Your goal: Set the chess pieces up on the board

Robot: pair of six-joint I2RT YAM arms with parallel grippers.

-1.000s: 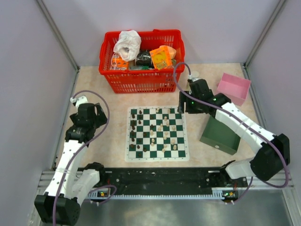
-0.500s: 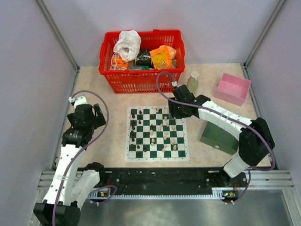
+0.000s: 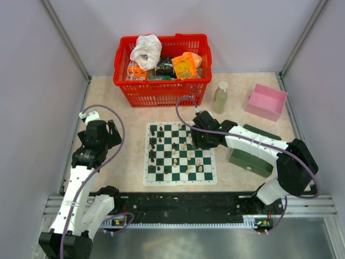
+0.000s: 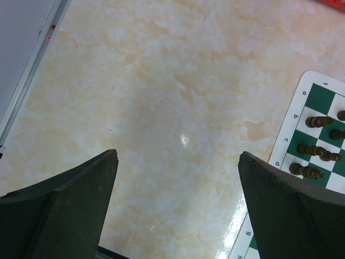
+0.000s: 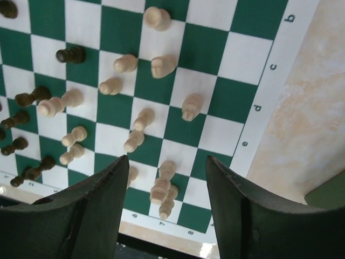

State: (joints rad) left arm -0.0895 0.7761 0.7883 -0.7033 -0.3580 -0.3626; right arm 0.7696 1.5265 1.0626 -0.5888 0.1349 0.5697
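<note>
While both arms reach over a beige marbled table [image 3: 124, 162], the board [image 3: 178, 180] lies flat near the table's middle, just ahead of the arm bases, with its sides roughly square to the table edges. Its lettered borders face the left and right sides of the table.

The dark brown pieces [image 3: 153, 143] stand in two close lines along the board's left edge, and these lines run from near to far. The cream pieces [image 3: 200, 162] are scattered loosely over the middle and right squares in no clear row. They stand upright.

The right gripper [image 3: 197, 137] hovers over the far right part of the board. In its wrist view, the right gripper [image 5: 166, 159] has its jaws spread apart with nothing between them, and cream pieces stand on the squares below. The left gripper [image 3: 99, 132] hangs over bare table, well left of the board, jaws wide apart and empty.

A red basket [image 3: 161, 93] of packaged goods sits behind the board. A bottle [image 3: 220, 97] and a pink tray [image 3: 268, 101] stand at the far right. A dark green box [image 3: 249, 159] lies just right of the board.
</note>
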